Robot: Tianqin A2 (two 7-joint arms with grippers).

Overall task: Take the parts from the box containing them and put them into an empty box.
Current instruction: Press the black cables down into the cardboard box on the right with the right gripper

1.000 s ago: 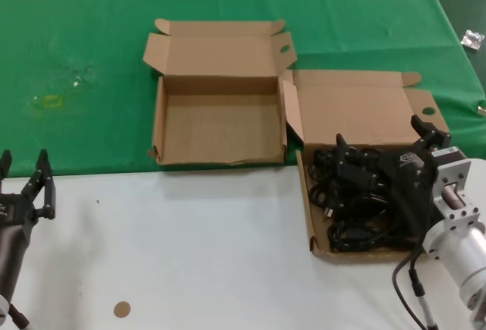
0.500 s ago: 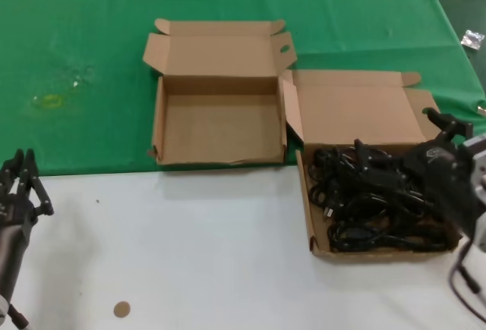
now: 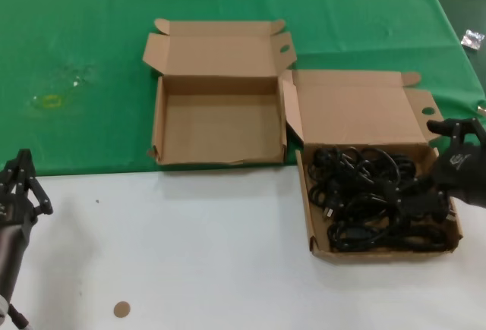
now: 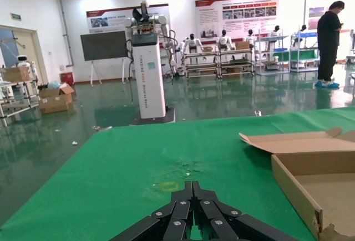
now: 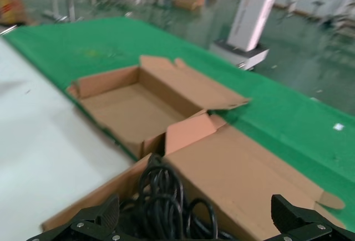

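Note:
The box containing the parts (image 3: 307, 209) lies open at the right and is filled with coiled black cables (image 3: 357, 193). The empty box (image 3: 216, 117) lies open just to its left, with a small bent tab at its front left corner. My right gripper (image 3: 425, 165) is open over the right side of the cable box, one finger by the lid flap and one down among the cables. In the right wrist view its jaws (image 5: 194, 219) stand wide apart around the cables (image 5: 161, 196). My left gripper (image 3: 19, 182) is shut and empty at the lower left, shown closed in its wrist view (image 4: 193, 188).
A green cloth (image 3: 91, 42) covers the far half of the table, with bare white top (image 3: 190, 246) at the front. A small brown disc (image 3: 121, 309) lies near the front edge. A small clear bag (image 3: 472, 39) sits at the far right.
My right gripper has moved right and slightly up, towards the right side of the cable box. My left gripper has closed.

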